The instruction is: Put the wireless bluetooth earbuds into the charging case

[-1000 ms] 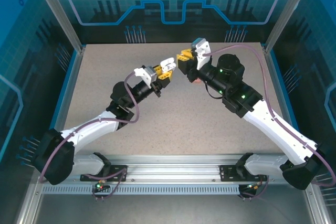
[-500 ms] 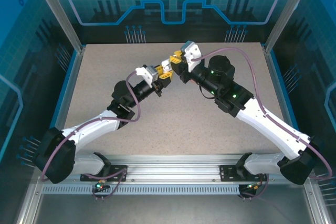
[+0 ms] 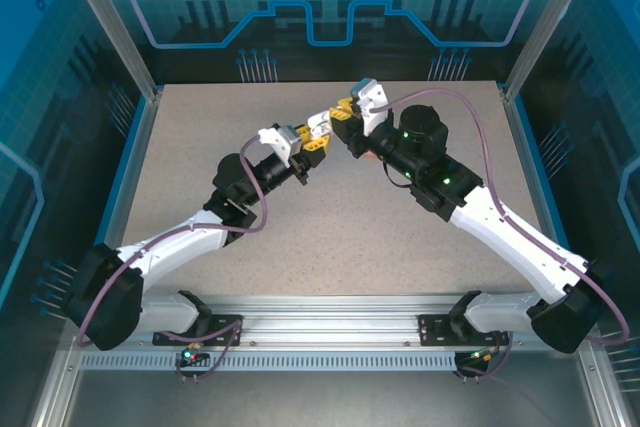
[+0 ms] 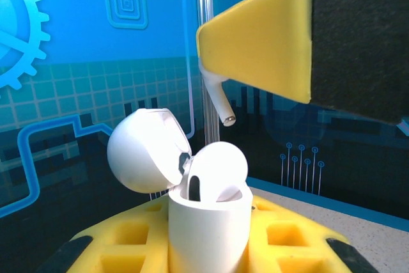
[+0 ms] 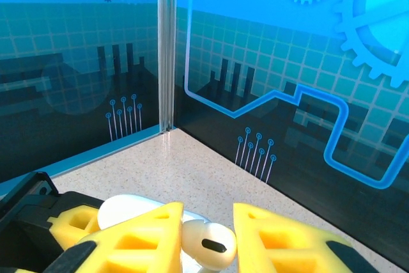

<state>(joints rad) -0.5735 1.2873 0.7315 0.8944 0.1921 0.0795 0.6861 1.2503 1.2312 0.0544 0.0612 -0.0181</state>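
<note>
**Left end effector.** My left end effector point(image 3: 320, 129) is at the upper centre of the overhead view, tip to tip with my right end effector point(image 3: 344, 117); both are over the far half of the speckled beige bench point(image 3: 200, 147).

- State: closed and gripping the white, pebble-shaped plastic charging case point(image 4: 208, 228).
- Position of the case: bottom centre of the left wrist view; it stands upright between my yellow foam fingers point(image 4: 99, 242).
- Lid: the domed white lid point(image 4: 144, 151) is hinged open and tipped towards the left of the frame.
- Mouth of the case: a rounded white body point(image 4: 220, 164) with a dark slot stands up out of the opening; I cannot tell whether it is a seated earbud.

**Right end effector.**

- State: closed and gripping one small white plastic earbud point(image 5: 208, 241).
- Position of the earbud: bottom centre of the right wrist view, pinched between two yellow lattice fingers point(image 5: 134, 241); a dark oval on its head faces the camera.
- In the left wrist view the earbud's thin stem points down from under my right finger at the upper right of the frame; its metal-tipped end is just above the open case and apart from it.
- In the right wrist view the case shows as a white curve at the lower left, just behind the left-hand finger.

**Surroundings.** Blue printed wall panels point(image 5: 287, 62) close off the bench behind both end effectors.
</note>
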